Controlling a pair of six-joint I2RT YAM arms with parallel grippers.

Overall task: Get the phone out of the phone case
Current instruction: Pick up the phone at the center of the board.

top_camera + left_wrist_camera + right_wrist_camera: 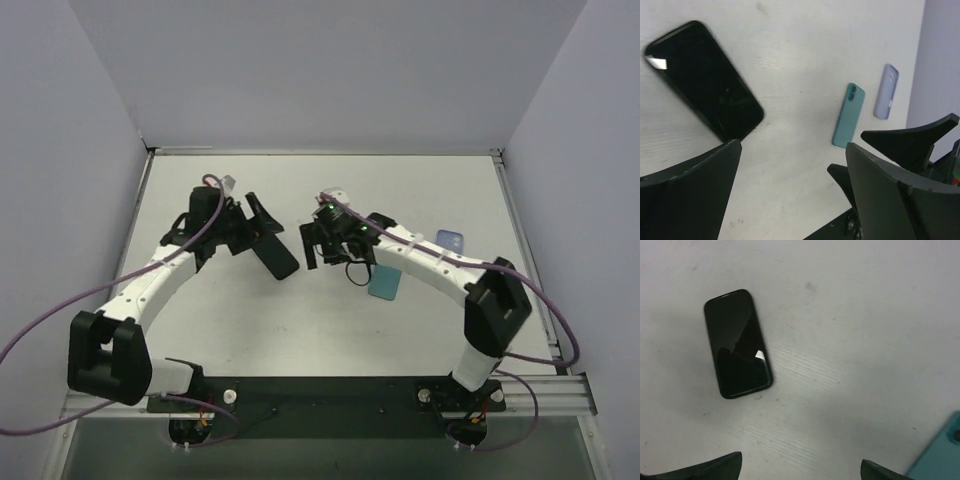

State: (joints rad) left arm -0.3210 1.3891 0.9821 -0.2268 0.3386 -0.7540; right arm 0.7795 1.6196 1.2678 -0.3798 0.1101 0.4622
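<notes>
Two grippers are seen with jaws spread wide; nothing is clamped in either.

Phone (281, 258) is laid flat on the table (300, 330), screen up, set diagonally, touched by nothing. A dark rim is seen round the glass; whether that rim is a case cannot be told.

All positions below are given from the phone:
- Left gripper (250, 225) is held at the phone's far-left end, close by. In the left wrist view the phone (705, 80) is seen beyond the fingers (690, 190), clear of both.
- Right gripper (312, 240) is held just right of the phone, apart from it. In the right wrist view the phone (737, 342) is seen well ahead of the fingers (705, 467), with bare table between.
- Teal case (385, 283) is laid right of the phone, past the right gripper, camera cutouts up. It is also caught in the left wrist view (849, 115) and at the corner of the right wrist view (940, 450).
- Lilac case (452, 241) is laid further right again, just beyond the teal one (886, 91), partly hidden by the right arm in the top view.
</notes>
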